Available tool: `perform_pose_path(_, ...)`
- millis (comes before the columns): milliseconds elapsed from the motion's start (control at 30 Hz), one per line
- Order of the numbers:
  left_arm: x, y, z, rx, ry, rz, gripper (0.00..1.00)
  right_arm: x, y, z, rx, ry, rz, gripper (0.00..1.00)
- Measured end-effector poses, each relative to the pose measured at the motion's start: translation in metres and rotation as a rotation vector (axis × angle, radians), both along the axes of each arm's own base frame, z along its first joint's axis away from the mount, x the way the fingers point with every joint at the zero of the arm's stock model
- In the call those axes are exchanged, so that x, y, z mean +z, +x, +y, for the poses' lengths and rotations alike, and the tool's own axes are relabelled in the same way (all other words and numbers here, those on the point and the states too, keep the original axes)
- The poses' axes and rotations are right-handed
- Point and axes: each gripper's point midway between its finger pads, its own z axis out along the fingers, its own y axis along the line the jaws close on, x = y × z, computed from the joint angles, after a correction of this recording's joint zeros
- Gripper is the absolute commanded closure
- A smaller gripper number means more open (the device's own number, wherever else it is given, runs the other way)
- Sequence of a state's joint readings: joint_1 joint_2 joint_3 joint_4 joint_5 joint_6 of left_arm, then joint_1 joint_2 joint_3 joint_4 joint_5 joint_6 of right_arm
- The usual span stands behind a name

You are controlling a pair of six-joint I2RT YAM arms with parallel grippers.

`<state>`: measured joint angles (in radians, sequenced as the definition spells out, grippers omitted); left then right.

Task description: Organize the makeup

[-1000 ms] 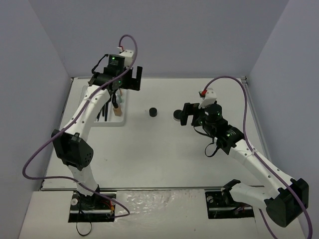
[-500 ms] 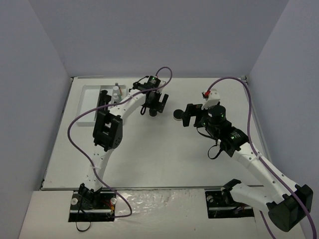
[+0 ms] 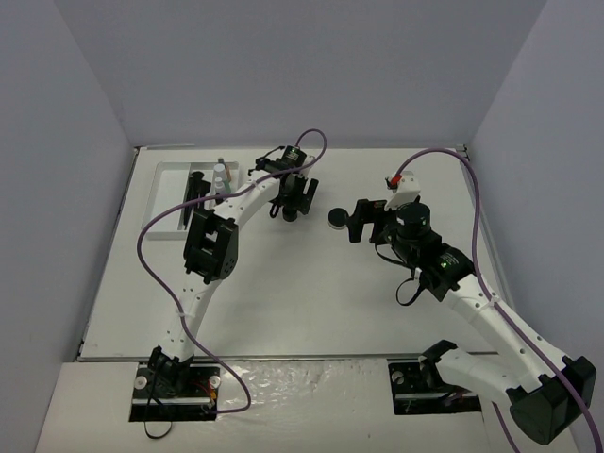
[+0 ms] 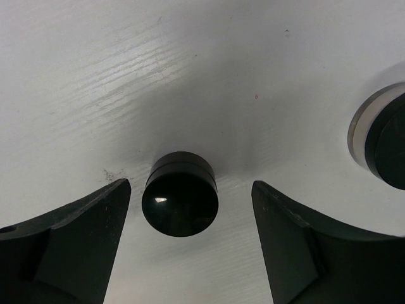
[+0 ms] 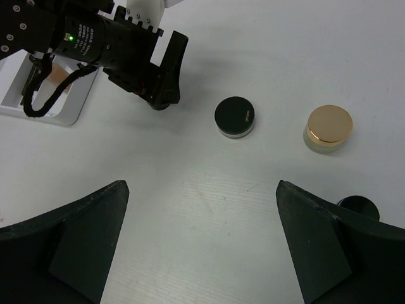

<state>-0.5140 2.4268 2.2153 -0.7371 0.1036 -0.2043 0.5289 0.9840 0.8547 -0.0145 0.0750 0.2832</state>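
The left end effector (image 3: 292,202) is out over the middle of the bench (image 3: 283,311), down low w/ its fingers (image 4: 82,247) either side of a small black jar (image 4: 180,202). Jaws are apart. The L wrist view shows a strip of bare bench on both sides of the jar, so no contact and nothing gripped. The jar stands upright, glossy round lid up, approx. centred btw the two fingers.

Just to the R of it is a black-lidded jar (image 5: 235,116) w/ a pale, clear-looking base, flat on the bench. It lies btw the two end effectors and touches neither. The right end effector (image 5: 202,187) hangs above the bench w/ its jaws wide apart and nothing btw them. In its wrist view the black-lidded jar lies ahead of its fingers.

A tan compact (image 5: 329,125) sits near that jar but apart from it, on the side away from the left end effector, gold-ish lid up. One more round black jar (image 5: 358,208) peeks out beside the R finger. It's partly hidden, so can't say much about it.

In the far L corner is a white tray (image 3: 170,179) w/ thin black sticks (image 3: 198,184) and a couple of tiny bottles (image 3: 220,175) in it. They're too small to tell which compartment holds what.
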Motion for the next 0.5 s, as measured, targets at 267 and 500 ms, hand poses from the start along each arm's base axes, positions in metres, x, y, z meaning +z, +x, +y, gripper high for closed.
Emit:
perform_pose_path(267, -0.012, -0.008, 0.005, 0.013, 0.016, 0.036, 0.3, -0.001, -0.001, 0.0, 0.0, -0.003, 0.005, 0.0)
perform_pose_path(500, -0.013, -0.008, 0.007, 0.021, 0.026, 0.034, 0.43, -0.002, -0.001, 0.0, 0.0, -0.003, 0.006, 0.0)
